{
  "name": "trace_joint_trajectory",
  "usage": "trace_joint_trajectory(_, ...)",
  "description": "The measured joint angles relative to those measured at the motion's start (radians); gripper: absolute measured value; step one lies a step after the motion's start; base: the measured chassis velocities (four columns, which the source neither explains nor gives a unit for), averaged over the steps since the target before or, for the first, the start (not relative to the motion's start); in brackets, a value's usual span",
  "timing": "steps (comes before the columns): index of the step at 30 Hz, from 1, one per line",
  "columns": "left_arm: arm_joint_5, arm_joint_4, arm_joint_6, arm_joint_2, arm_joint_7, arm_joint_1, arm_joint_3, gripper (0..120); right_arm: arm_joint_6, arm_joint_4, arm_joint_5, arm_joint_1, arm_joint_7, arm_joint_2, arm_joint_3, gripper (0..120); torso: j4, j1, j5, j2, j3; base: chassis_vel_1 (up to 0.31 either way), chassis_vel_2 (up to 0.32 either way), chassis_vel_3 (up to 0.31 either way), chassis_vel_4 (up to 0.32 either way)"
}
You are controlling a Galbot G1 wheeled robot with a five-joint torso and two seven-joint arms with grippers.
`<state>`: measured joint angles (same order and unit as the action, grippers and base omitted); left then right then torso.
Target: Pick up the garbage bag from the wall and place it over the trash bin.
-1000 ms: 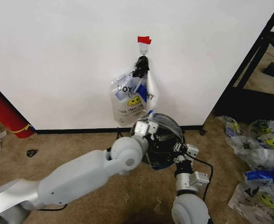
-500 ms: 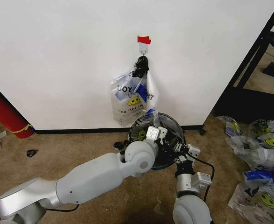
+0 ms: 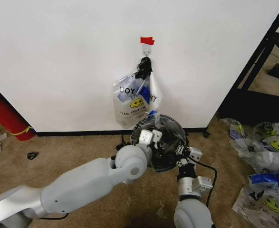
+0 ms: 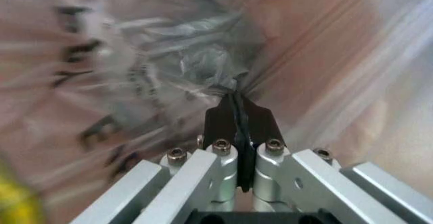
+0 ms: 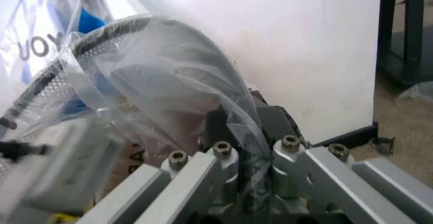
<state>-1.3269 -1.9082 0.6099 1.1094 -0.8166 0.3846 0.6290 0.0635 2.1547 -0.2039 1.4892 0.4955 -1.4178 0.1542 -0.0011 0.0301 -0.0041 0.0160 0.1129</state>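
- Now the bag (image 5: 169, 77) drapes over the bin (image 3: 170, 142), below the wall (image 3: 58, 57) hook.
- Left gripper (image 4: 237, 102) pinches its film inside the bin.
- Right gripper (image 5: 247, 133) pinches it at the rim.

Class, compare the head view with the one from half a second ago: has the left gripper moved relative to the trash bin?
Yes. The left gripper, shut on the garbage bag, has drawn back toward the robot's left, from the middle of the trash bin to nearer its left rim.

Mirrored "YOU" and a yellow smiley on the hanging bunch of bags (image 3: 135, 102).
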Motion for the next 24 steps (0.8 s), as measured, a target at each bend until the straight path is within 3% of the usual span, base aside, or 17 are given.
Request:
trace_joint_trajectory(13,-0.050,0.039,-0.006,0.048,-0.008,-0.019,0.012,0,0.009,0.008,0.014,0.015,-0.002,-0.006,-0.016,0,0.0002,0.000,0.0001,0.000,0.000,0.000,0.000,0.000,0.000)
trace_joint_trajectory(17,-0.074,0.049,-0.054,0.066,0.013,-0.002,-0.008,0,-0.002,0.016,-0.019,0.020,0.000,-0.009,-0.020,0,0.0000,0.000,0.0001,0.000,0.000,0.000,0.000,0.000,0.000)
trace_joint_trajectory(22,-0.084,0.039,-0.070,0.055,0.020,0.000,-0.024,0,-0.008,0.017,-0.034,0.017,0.002,-0.008,-0.017,0,0.0000,0.000,0.0000,0.000,0.000,0.000,0.000,0.000,0.000)
trace_joint_trajectory(24,-0.071,0.026,-0.042,0.026,0.009,-0.003,-0.027,0,-0.008,0.017,-0.032,0.012,0.002,-0.003,-0.012,0,0.0001,0.000,0.0000,0.000,0.000,0.000,0.000,0.000,0.000)
